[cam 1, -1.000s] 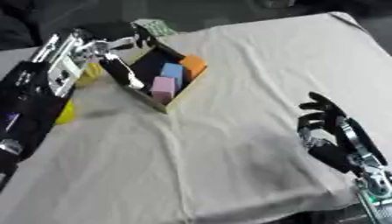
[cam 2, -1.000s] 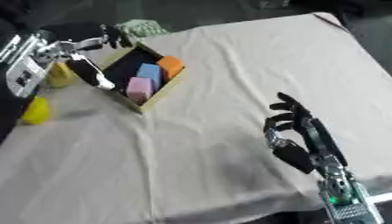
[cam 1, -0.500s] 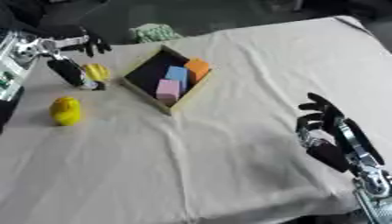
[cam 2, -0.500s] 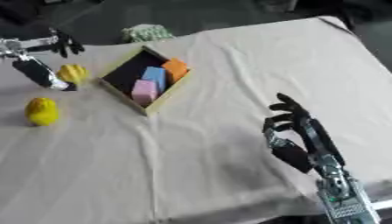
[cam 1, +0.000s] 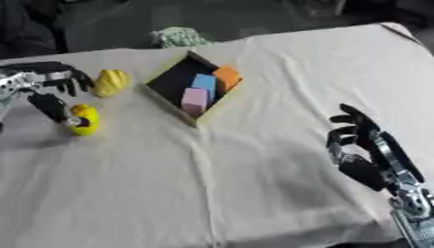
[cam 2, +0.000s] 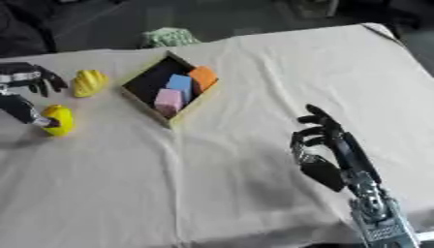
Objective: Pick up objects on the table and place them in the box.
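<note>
We see a tabletop covered with a wrinkled beige cloth. In the upper middle stands a shallow square wooden box with a dark bottom, turned like a diamond. Inside it lie three blocks along the right wall: an orange block, a light blue block and a pink block, each touching the next one.

To the left of the box, two yellow things lie on the cloth. A ridged yellow object lies near the left wall of the box, but apart from it. A rounded yellow object like a lemon lies lower and further left.

The left hand is at the left edge, just left of these two things. Its fingers are spread and partly bent, and they close on nothing. One dark finger reaches down and touches the lemon-like object at its left side.

The right hand rests at the lower right, well apart from the box, with relaxed fingers pointing up and nothing in it.

Behind the box, at the far edge of the tabletop, we see a crumpled greenish thing.
</note>
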Controlling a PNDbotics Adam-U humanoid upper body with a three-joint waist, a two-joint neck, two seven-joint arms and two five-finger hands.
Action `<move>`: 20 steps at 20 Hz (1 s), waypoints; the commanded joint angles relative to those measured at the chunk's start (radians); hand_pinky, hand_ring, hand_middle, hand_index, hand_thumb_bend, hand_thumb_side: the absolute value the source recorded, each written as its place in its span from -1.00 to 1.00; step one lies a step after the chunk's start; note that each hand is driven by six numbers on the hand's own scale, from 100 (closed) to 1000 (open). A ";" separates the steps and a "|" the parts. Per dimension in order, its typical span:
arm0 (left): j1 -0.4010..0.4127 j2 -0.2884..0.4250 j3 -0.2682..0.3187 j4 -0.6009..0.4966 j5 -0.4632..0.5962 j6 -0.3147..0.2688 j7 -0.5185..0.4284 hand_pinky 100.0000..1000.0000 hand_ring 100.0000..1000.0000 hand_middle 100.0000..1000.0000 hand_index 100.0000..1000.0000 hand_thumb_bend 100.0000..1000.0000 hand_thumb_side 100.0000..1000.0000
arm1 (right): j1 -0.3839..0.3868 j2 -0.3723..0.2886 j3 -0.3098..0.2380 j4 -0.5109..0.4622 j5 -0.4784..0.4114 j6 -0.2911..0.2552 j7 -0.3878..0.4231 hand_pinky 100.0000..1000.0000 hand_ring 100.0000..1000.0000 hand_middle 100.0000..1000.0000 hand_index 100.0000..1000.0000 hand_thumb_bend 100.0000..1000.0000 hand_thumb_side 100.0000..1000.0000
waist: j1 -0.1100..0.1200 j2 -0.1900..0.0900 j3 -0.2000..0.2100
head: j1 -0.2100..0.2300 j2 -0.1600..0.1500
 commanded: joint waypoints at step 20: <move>-0.034 0.038 -0.001 -0.031 -0.013 -0.024 0.191 0.05 -0.11 -0.12 0.22 -0.69 -0.83 | 0.001 -0.021 -0.010 -0.006 -0.002 0.008 -0.012 0.23 0.40 0.53 0.96 -1.00 -0.39 | -0.003 -0.017 0.000 | -0.010 0.005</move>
